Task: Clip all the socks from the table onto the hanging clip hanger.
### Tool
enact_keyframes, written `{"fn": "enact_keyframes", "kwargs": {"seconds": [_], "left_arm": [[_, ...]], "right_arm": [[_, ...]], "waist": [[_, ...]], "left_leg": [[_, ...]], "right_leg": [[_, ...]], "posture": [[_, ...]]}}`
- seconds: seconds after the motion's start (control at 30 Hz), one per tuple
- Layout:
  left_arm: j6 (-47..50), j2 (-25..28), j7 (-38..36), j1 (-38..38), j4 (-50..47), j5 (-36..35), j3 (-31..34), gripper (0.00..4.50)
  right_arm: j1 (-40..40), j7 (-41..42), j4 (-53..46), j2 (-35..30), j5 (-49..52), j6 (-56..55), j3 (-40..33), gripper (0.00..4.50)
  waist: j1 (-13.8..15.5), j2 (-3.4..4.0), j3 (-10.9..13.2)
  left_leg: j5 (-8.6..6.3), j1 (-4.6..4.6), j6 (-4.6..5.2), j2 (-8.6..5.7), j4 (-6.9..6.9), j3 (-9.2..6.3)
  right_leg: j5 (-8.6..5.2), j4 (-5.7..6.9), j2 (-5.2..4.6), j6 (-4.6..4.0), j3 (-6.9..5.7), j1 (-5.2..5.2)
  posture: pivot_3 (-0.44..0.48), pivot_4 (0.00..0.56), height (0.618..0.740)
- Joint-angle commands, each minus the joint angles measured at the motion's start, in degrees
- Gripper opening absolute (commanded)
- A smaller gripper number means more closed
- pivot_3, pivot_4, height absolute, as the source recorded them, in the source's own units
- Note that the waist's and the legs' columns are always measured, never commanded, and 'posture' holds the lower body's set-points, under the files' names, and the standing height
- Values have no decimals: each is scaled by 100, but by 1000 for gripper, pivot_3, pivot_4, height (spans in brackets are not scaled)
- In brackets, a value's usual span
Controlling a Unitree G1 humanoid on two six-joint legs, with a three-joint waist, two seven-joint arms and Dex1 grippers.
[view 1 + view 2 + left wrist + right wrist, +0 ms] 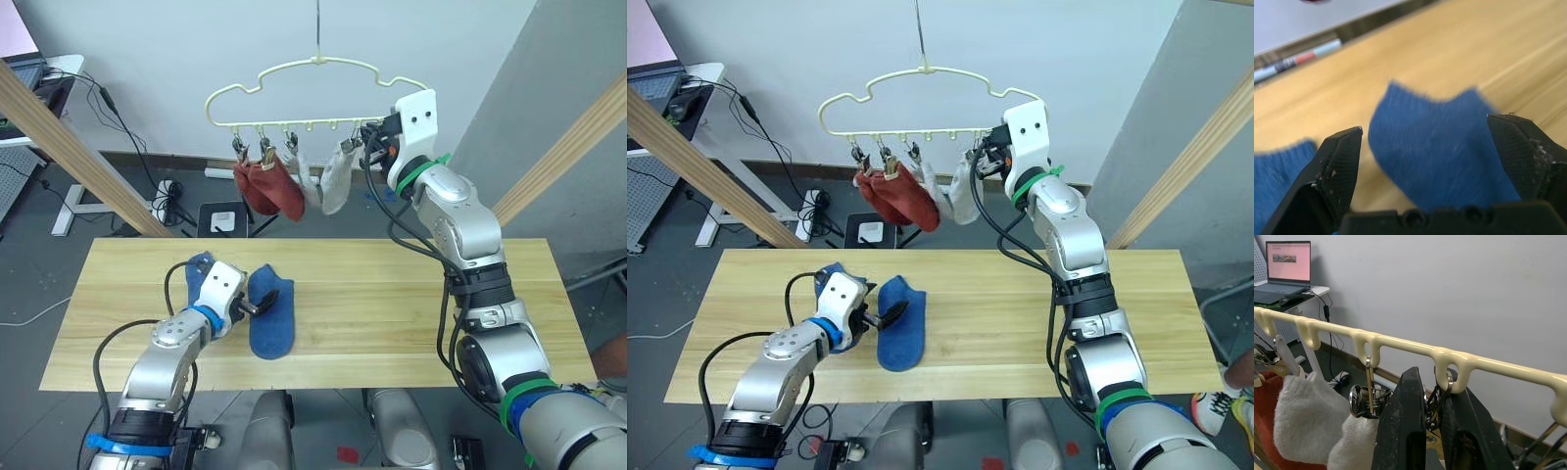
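Left gripper lying low over blue sock, fingers spread. Right gripper reaching up, pinching silver clip on clip hanger.

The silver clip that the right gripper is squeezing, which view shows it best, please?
The right wrist view: the clip hangs from the clip hanger, pinched between the right gripper fingers. In both eye views the clip is tiny, largely hidden by the gripper. The left wrist view faces a blue sock.

No legible text, label, brand or number. The laptop screen carries a pink page with small marks, and a strip past the surface bears blurred lettering; neither readable.
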Motion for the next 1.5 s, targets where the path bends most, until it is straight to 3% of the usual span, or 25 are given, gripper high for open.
{"fn": "enact_keyframes", "kwargs": {"seconds": [0.03,0.17,0.27,0.63,0.77,0.93,1.2,1.5], "left_arm": [[-568,-122,100,-166,625,285,-132,4500],[-1000,-226,128,-377,1349,508,-240,4500],[-1180,-255,116,-381,1560,569,-269,3920],[-1489,-228,-87,-295,1563,477,-228,891],[-1807,-449,-522,-463,760,224,-424,0],[-1732,-1065,-669,-1311,215,181,-828,0],[-2288,-1647,-160,-2569,1354,593,-860,0],[-2789,-1872,-212,-3248,2146,573,-798,0]], "right_arm": [[-145,42,-233,8,71,-22,-57,53],[-108,52,-276,11,83,31,-51,53],[-88,48,-312,25,88,68,-47,53],[-49,28,-392,22,87,116,-62,53],[-62,24,-395,32,111,128,-85,53],[-93,31,-459,62,171,240,-121,53],[-104,37,-664,119,264,479,-121,53],[-73,26,-829,122,348,689,-115,53]], "waist": [[2,0,0],[-1,2,-1],[-6,3,-2],[-33,5,-3],[-29,5,-3],[65,4,-3],[-90,4,-3],[-160,4,-3]], "left_leg": [[0,0,0,0,0,0],[0,2,0,1,3,-1],[0,6,0,1,4,-1],[2,11,2,4,4,-1],[2,10,2,8,3,0],[2,-2,2,5,6,-3],[2,0,3,7,3,3],[2,-1,3,6,4,5]], "right_leg": [[0,0,0,0,-1,0],[1,4,0,-1,-2,2],[2,5,0,-1,-2,4],[4,14,2,-4,-2,5],[5,13,6,-5,-3,4],[8,1,5,-1,-6,4],[9,-3,5,0,-6,1],[8,-5,5,0,-6,1]], "posture": [[-249,316,740],[-254,316,740],[-257,314,740],[-259,312,740],[-257,310,740],[-260,307,740],[-274,310,740],[-279,316,740]]}}
